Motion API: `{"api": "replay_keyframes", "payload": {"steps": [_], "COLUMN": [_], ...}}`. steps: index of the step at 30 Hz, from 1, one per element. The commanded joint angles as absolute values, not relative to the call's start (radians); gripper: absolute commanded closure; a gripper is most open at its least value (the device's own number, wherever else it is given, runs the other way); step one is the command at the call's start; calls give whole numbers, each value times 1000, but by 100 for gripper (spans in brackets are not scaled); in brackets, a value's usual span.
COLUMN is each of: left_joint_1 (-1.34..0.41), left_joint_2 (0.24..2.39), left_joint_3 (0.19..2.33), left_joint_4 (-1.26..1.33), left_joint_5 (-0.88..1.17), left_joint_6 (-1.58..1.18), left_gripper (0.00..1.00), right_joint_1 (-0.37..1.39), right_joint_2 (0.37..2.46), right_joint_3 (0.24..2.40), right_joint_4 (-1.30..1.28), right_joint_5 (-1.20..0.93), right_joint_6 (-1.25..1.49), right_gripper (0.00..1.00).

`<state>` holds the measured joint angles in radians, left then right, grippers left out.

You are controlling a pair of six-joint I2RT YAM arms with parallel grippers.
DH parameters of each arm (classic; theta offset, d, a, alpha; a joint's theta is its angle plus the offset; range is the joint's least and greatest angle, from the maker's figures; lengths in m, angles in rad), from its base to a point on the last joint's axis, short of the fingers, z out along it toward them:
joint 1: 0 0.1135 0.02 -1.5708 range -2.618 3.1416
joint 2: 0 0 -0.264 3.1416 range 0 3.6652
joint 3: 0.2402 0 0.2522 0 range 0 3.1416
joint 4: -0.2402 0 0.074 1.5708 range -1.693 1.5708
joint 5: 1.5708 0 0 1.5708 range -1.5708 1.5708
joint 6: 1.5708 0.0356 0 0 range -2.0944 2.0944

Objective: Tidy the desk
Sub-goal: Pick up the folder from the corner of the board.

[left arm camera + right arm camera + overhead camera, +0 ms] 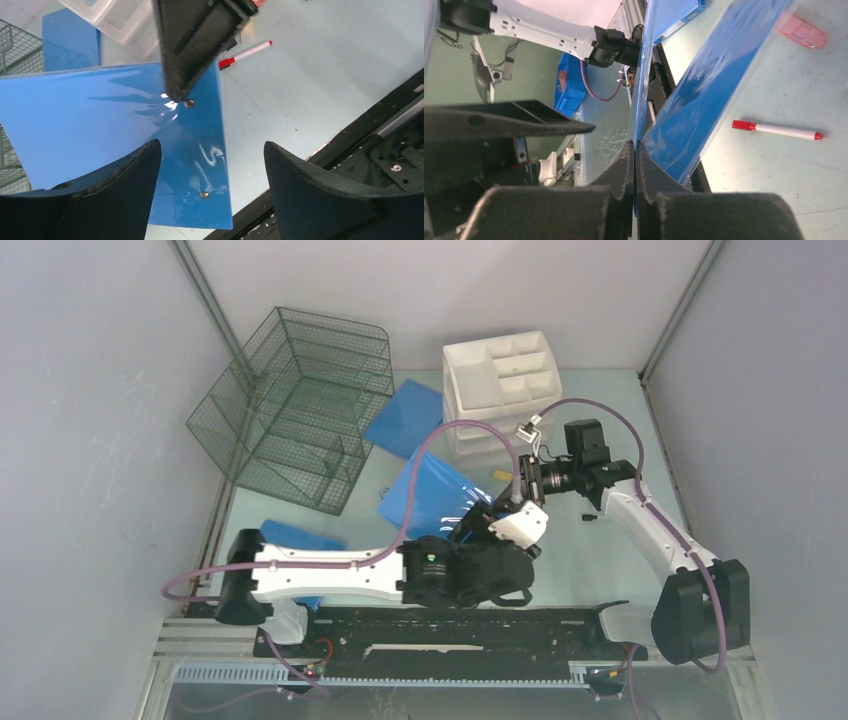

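The desk (pixel 600 550) is the pale mint-green tabletop. A glossy blue folder (pixel 430 495) is lifted at one edge near the middle. My right gripper (pixel 635 146) is shut on that thin edge and shows from above as a black wedge (pixel 195 45) pinching the folder (pixel 100 130). My left gripper (pixel 212 150) is open, its fingers (pixel 132 185) spread either side of the folder's near corner without touching it. In the top view the left gripper (pixel 478 518) sits just below and left of the right gripper (pixel 515 485).
A green wire basket (pixel 300 410) lies tipped at the back left. A white compartment organizer (pixel 500 380) stands at the back centre. Two more blue folders (pixel 405 418) (pixel 300 537) lie flat. A red-capped white marker (pixel 245 54) and a pink clear item (pixel 801 30) lie on the desk.
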<state>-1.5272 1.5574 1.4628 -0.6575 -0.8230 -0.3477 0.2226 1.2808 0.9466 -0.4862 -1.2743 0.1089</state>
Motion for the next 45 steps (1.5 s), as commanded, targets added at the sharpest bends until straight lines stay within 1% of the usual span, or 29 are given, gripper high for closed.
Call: {"api": "replay_keyframes", "payload": {"steps": [1, 5, 11, 14, 17, 21, 23, 25, 27, 29, 31, 36, 39, 40, 45], "left_joint_1": [-1555, -1555, -1554, -1547, -1533, -1514, -1505, -1500, -1497, -1494, -1490, -1491, -1491, -1491, -1505], "left_joint_2": [1656, 1778, 1897, 1930, 1950, 1969, 1969, 1967, 1969, 1969, 1968, 1946, 1903, 1886, 1775], "left_joint_3": [1597, 1710, 1784, 1785, 1757, 1727, 1713, 1706, 1699, 1690, 1676, 1641, 1621, 1612, 1562], "left_joint_4": [-866, -1066, -1232, -1279, -1293, -1322, -1323, -1323, -1323, -1323, -1323, -1324, -1324, -1322, -1318], "left_joint_5": [-913, -975, -1061, -1111, -1145, -1195, -1214, -1235, -1248, -1258, -1264, -1304, -1342, -1355, -1435], "left_joint_6": [-410, -488, -584, -617, -642, -694, -706, -709, -702, -696, -692, -693, -692, -692, -702], "left_gripper": [18, 19, 20, 25, 25, 25, 26, 30, 37, 53, 65, 84, 100, 100, 100], "right_joint_1": [230, 239, 246, 246, 247, 255, 261, 268, 273, 281, 288, 309, 321, 326, 331], "right_joint_2": [1279, 1295, 1314, 1326, 1341, 1351, 1353, 1357, 1365, 1370, 1375, 1379, 1380, 1379, 1369], "right_joint_3": [947, 933, 932, 921, 907, 906, 906, 906, 906, 907, 906, 907, 906, 906, 906], "right_joint_4": [-351, -310, -299, -268, -209, -206, -204, -201, -198, -192, -186, -169, -149, -142, -121], "right_joint_5": [-1322, -1335, -1347, -1367, -1404, -1412, -1416, -1422, -1429, -1440, -1453, -1476, -1503, -1512, -1558], "right_joint_6": [258, 300, 319, 356, 413, 418, 420, 423, 428, 431, 435, 438, 441, 442, 424], "right_gripper": [100, 100, 100, 100, 100, 100, 100, 100, 100, 100, 100, 100, 100, 96, 54]}}
